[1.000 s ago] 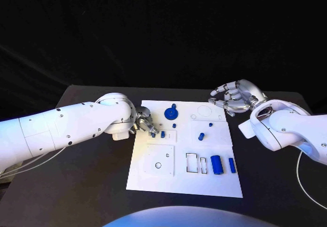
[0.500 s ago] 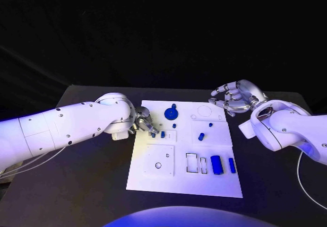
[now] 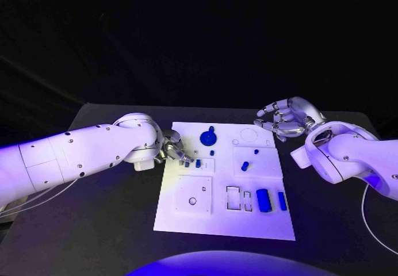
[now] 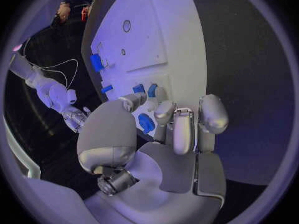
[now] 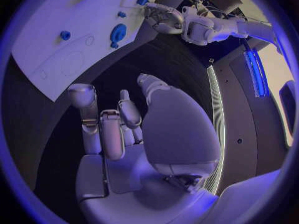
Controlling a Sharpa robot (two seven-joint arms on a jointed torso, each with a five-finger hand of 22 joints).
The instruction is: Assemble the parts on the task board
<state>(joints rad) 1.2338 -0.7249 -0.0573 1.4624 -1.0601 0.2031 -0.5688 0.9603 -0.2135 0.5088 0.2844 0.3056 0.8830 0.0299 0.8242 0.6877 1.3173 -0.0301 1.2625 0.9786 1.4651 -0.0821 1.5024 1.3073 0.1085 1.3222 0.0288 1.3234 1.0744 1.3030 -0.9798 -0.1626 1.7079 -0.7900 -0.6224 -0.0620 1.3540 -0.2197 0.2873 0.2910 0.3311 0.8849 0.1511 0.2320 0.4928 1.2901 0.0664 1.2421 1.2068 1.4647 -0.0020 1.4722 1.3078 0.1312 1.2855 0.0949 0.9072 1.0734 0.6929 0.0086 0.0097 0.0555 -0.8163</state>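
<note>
**Q:** Parts first: where do they lie against the hands?

**A:** On the task board point(image 3: 224, 221) at centre frame on the desk point(image 3: 108, 230). Two small blue pegs point(image 3: 192, 163) stand at the board's left edge, touching or just beside the left hand point(image 3: 174, 148). A round blue part point(image 3: 208, 137) sits above them, a short peg point(image 3: 245, 166) mid-board, and a blue cylinder point(image 3: 264, 199) with a slim blue bar point(image 3: 283, 200) at lower right, both with their long axis running up-down in the frame.

**Q:** Which hand is nearer the work?

**A:** The left, by far. From the left wrist, a peg point(image 4: 146, 123) sits right between its thumb and fingers point(image 4: 165, 112).

**Q:** Is it clamped on that peg?

**A:** Fingers are drawn close around it, but whether they pinch it I cannot tell; the contact is hidden.

**Q:** And the right hand?

**A:** The right hand point(image 3: 283, 119) hovers off the board's upper right corner, fingers loosely curled and apart, holding nothing. I'd judge the next move is the left's: seating or lifting that peg.
</note>
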